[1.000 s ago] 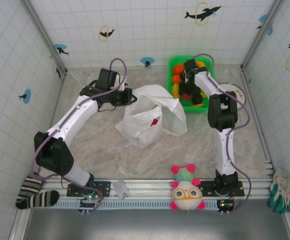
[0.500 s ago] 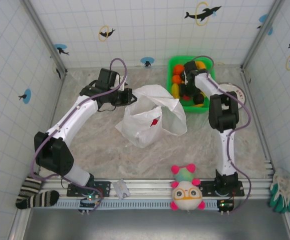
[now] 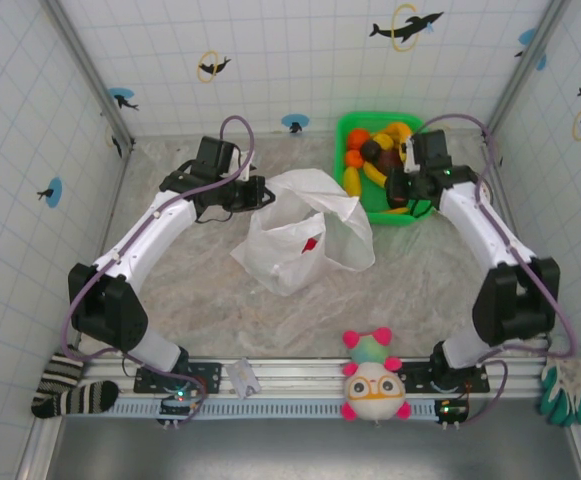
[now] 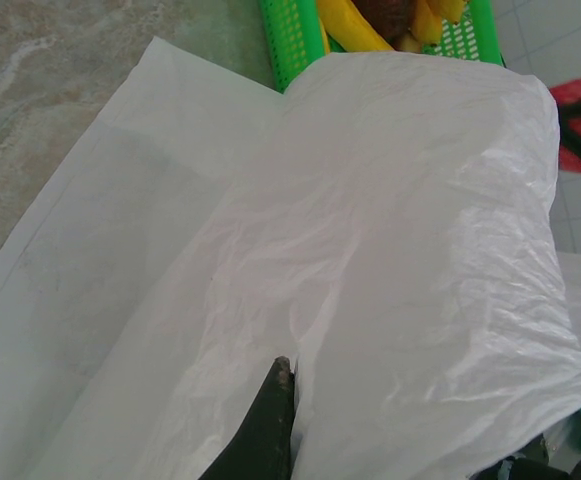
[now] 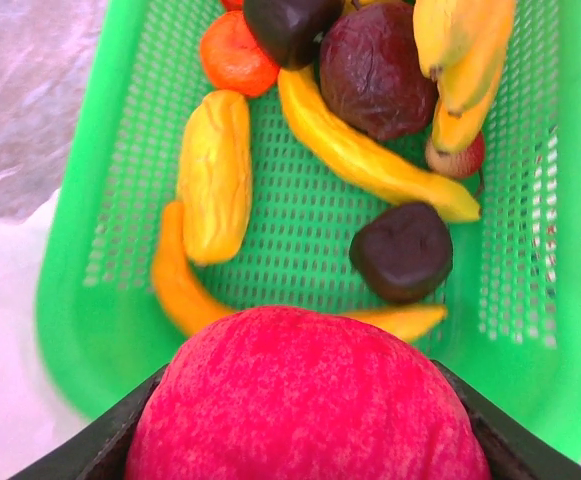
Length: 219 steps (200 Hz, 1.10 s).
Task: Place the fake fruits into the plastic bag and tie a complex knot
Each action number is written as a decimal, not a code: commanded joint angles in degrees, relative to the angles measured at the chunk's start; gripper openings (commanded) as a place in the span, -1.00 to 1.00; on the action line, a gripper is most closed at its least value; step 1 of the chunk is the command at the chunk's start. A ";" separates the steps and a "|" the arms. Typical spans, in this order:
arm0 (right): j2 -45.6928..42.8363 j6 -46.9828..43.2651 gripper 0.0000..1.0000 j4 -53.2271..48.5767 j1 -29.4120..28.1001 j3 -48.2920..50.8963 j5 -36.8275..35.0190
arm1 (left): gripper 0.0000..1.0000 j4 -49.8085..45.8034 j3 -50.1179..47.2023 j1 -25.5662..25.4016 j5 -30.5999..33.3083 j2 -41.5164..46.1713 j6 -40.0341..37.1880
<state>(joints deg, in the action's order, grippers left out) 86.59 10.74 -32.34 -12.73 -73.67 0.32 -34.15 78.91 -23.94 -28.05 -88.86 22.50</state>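
Green basket (image 3: pixel 341 135) sits at the back, plush toy (image 3: pixel 373 380) at the near edge.

The table (image 3: pixel 200 290) under me is a grey, marble-patterned slab, walled on three sides by white tile. Near its middle the white plastic bag (image 3: pixel 295 235) lies crumpled, its mouth turned toward the far right. Just beside it, in the far right corner, stands the green basket (image 3: pixel 348 125). Along the edge nearest me runs a metal rail (image 3: pixel 290 372); on it sit a round plush toy (image 3: pixel 374 380) with glasses and a small card (image 3: pixel 242 378). A striped sock (image 3: pixel 65 385) lies at its left end and a green glove (image 3: pixel 565 390) at its right.
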 commanded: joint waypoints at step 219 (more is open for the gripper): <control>-11.27 2.45 0.05 25.66 -29.03 17.16 2.46 | -0.85 0.16 -0.43 0.39 -3.10 1.29 -3.09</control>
<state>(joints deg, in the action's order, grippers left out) 72.18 15.14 -12.93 -40.53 -52.29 3.53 -33.98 78.76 -23.94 -29.56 -88.82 21.15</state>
